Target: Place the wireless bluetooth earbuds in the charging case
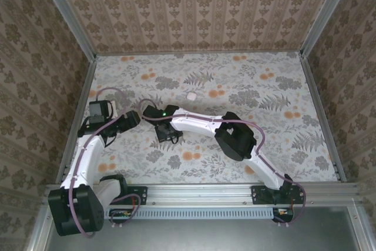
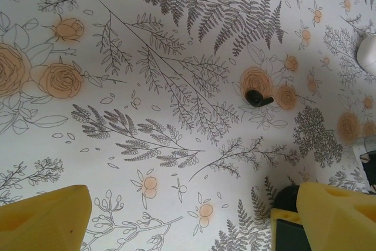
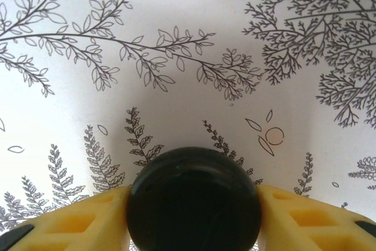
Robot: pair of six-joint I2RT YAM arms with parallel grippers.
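Black round case [image 3: 194,198] fills the foreground of the right wrist view, low on the table [image 3: 176,57]. Right gripper [image 3: 194,218] is clamped across its widest part, yellow fingers [image 3: 82,224] pressed to both flanks. Cannot tell whether the lid is up or down.

Black earbud [image 2: 258,97] lies loose on the floral print, apart from the case and well ahead of the left gripper [image 2: 194,210], whose jaws stand wide and hold nothing. White rounded piece [image 2: 368,54] sits at the right edge of that view, cropped; case or bud, unclear.

Handling, by judgement:
- Earbud: tiny, light, hard, glossy and rounded, likely to squirt from the pads or skate on the tabletop. Best pinched across the fat body, low and square, not by the short stub.
- Case: rigid, smooth shell, light; may twist in the grip if pressed off-centre.
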